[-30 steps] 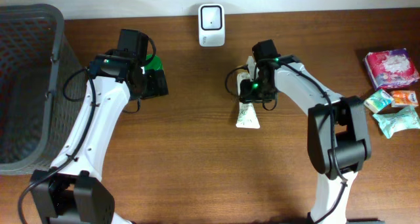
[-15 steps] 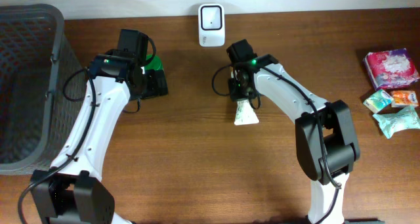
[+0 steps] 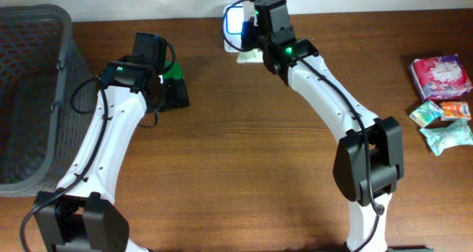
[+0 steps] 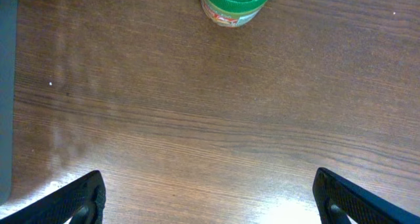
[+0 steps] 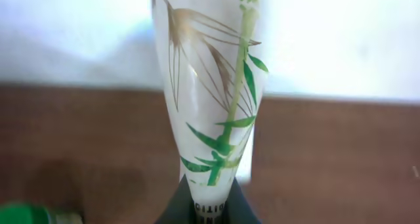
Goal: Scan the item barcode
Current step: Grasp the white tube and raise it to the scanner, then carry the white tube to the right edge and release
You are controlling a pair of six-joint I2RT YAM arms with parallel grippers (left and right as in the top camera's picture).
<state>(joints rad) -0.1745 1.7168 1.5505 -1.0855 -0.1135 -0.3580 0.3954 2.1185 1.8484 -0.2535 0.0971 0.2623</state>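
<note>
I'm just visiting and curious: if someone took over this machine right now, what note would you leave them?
Right gripper: shut on the bamboo-print tube, held up at the white scanner.
Left gripper: open, empty, above the table near a green-capped jar.
Done: tube picked up and brought to the scanner.
Left: confirm the barcode reads; whether it faces the scanner cannot be told.
</note>
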